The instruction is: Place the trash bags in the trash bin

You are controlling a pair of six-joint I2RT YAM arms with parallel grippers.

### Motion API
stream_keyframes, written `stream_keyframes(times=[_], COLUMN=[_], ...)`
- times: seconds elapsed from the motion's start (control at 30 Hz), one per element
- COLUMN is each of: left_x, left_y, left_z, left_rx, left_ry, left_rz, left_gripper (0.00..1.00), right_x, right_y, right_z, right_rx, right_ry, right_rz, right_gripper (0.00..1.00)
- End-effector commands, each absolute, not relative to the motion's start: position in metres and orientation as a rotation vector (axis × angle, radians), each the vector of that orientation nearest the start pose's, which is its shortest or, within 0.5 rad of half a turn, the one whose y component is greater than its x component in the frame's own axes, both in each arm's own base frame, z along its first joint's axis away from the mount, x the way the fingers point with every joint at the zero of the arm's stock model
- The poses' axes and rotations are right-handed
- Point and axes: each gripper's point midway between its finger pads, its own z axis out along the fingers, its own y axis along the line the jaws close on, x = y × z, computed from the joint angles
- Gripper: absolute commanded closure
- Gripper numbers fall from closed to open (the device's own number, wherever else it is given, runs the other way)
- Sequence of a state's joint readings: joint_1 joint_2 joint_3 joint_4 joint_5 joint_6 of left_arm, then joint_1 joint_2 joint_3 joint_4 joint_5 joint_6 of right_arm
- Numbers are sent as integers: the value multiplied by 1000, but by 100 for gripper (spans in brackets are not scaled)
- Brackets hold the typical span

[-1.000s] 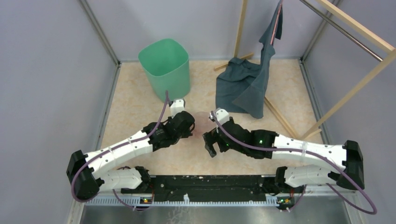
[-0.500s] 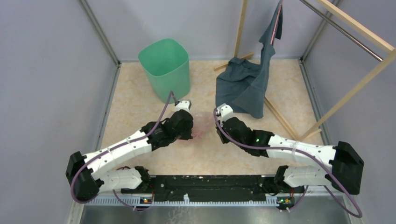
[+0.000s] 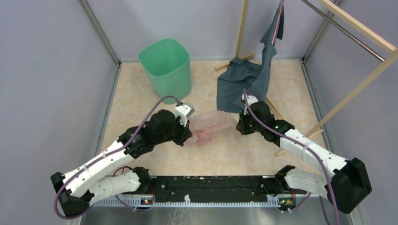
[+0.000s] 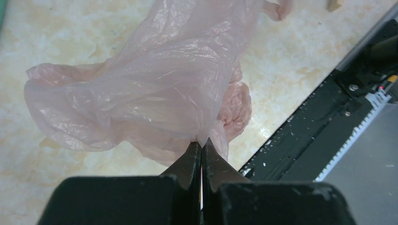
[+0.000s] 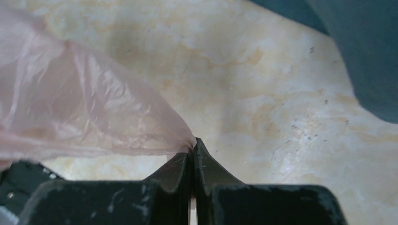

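The pale-pink translucent trash bag (image 3: 212, 124) is stretched between my two grippers above the marbled table. My left gripper (image 3: 187, 132) is shut on its left edge; in the left wrist view the film (image 4: 155, 84) fans out from the pinched tips (image 4: 202, 144). My right gripper (image 3: 238, 125) is shut on the bag's right edge, and the right wrist view shows the film (image 5: 84, 112) pulled to a point at the closed tips (image 5: 193, 143). The mint-green trash bin (image 3: 166, 68) stands upright at the back left, well beyond the bag.
A dark blue-grey cloth garment (image 3: 246, 82) hangs from a wooden rack (image 3: 349, 30) at the back right and drapes onto the table just behind my right gripper. Grey walls enclose the table. The black base rail (image 3: 211, 187) runs along the near edge.
My right gripper moved up to the bag, shut on its right edge and pulled away to the right. The left arm drew back slightly, and the bag now spreads out between them.
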State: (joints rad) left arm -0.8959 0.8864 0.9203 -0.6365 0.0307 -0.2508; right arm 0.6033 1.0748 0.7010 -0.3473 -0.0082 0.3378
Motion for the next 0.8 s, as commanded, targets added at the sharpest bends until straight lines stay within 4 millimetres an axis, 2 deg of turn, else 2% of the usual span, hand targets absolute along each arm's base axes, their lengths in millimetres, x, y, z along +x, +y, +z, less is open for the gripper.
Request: stream_keyframes(times=[0.0,0.13,0.23,0.3,0.33,0.4,0.53,0.6,0.67,0.77], left_x=[191,207,220,224,222,212,175,155,149,150], left_y=[-211,-218,-212,-205,-210,-224,-260,-275,-282,-287], left_z=[200,189,181,185,191,203,226,233,223,197], left_rx=[610,596,503,370,327,299,359,403,385,352], left_ry=[2170,2217,2263,2321,2334,2326,2193,2129,2156,2259], left_rz=[-465,-390,-288,-270,-320,-479,-934,-1144,-1215,-1201], left_gripper=[100,100,78,50,41,32,23,16,12,11], right_x=[224,213,210,207,206,205,205,205,205,205], right_y=[209,211,210,213,215,219,222,224,225,225], right_z=[147,147,148,151,154,159,166,168,170,174], right_rx=[-395,-450,-437,-410,-398,-367,-326,-328,-332,-334], right_ry=[2295,2318,2336,2338,2331,2307,2268,2260,2252,2240], right_rz=[693,727,740,772,797,840,888,908,915,916], right_gripper=[100,100,100,100,100,100,100,100,100,100])
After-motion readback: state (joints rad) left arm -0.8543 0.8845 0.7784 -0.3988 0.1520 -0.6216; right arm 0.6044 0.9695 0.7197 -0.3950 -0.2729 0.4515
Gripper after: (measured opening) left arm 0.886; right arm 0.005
